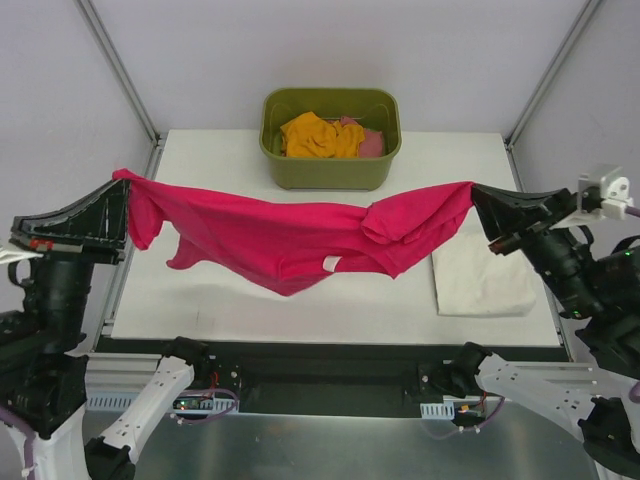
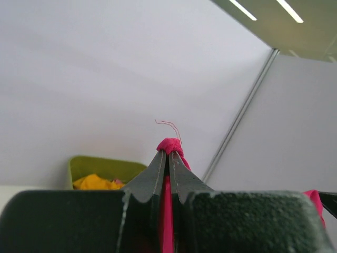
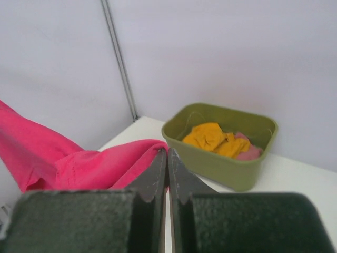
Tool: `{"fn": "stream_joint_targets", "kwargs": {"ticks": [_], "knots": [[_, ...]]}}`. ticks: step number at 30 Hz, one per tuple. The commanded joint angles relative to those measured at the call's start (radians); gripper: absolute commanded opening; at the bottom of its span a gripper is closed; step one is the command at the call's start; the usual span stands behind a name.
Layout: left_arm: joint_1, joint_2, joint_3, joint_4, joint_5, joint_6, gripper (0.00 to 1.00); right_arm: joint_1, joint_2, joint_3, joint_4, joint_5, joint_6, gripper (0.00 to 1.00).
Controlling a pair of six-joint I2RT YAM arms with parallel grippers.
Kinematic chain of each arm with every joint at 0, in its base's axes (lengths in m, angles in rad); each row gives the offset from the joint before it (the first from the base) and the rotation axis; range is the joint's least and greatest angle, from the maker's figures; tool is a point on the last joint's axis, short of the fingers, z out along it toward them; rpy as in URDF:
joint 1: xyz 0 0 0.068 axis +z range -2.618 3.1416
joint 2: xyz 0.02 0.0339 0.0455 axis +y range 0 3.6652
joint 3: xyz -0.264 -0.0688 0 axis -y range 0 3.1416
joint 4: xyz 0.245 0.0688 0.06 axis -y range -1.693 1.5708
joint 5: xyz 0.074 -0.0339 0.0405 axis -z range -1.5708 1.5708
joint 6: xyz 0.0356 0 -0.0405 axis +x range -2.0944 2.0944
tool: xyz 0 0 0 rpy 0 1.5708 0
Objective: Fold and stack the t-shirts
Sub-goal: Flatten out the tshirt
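Clerk: Item one, crimson-pink t-shirt. Where is it hanging?

Checker: It is hanging in the air between the two arms, sagging over the table in front of the olive-green tub. The left gripper is pinching one end, jaws pressed together on a bunched tuft of cloth. The right gripper is pinching the other end the same way.

Clerk: Handling?

Checker: Light, soft, limp cloth, judging by the sag (one sleeve is dangling near the left end, and the right part is doubling over itself). It is offering no stiffness at all. Shoulder seams or hem corners are looking like the best holds for laying it flat.

Clerk: Other stock?

Checker: The cream-white t-shirt is lying folded on the table below the right end. The orange t-shirt and salmon-pink t-shirt are sitting crumpled in the tub.
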Motion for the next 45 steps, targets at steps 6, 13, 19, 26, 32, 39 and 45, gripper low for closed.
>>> {"fn": "stream_joint_targets", "kwargs": {"ticks": [6,13,19,26,32,39,45], "knots": [[-0.006,0.201,0.045,0.032,-0.130,0.085,0.00,-0.003,0.226,0.142,-0.041,0.231,-0.091,0.01],[-0.005,0.469,0.253,-0.005,-0.296,0.196,0.00,-0.071,0.503,0.320,0.048,0.364,-0.243,0.01],[-0.005,0.504,0.424,-0.055,-0.356,0.268,0.00,-0.121,0.616,0.506,0.023,0.253,-0.232,0.01],[-0.005,0.193,-0.097,-0.075,-0.209,-0.162,0.00,-0.243,0.545,0.232,-0.004,0.163,-0.095,0.04],[-0.050,0.028,-0.703,0.017,0.337,-0.517,0.00,-0.550,0.536,0.046,-0.096,0.000,-0.021,0.06],[-0.436,0.117,-0.784,0.035,0.238,-0.420,0.99,-0.721,0.717,0.078,-0.260,0.014,0.024,0.73],[-0.433,0.196,-0.646,-0.080,-0.021,-0.295,0.99,-0.681,0.673,0.031,-0.265,-0.152,0.059,0.97]]}}
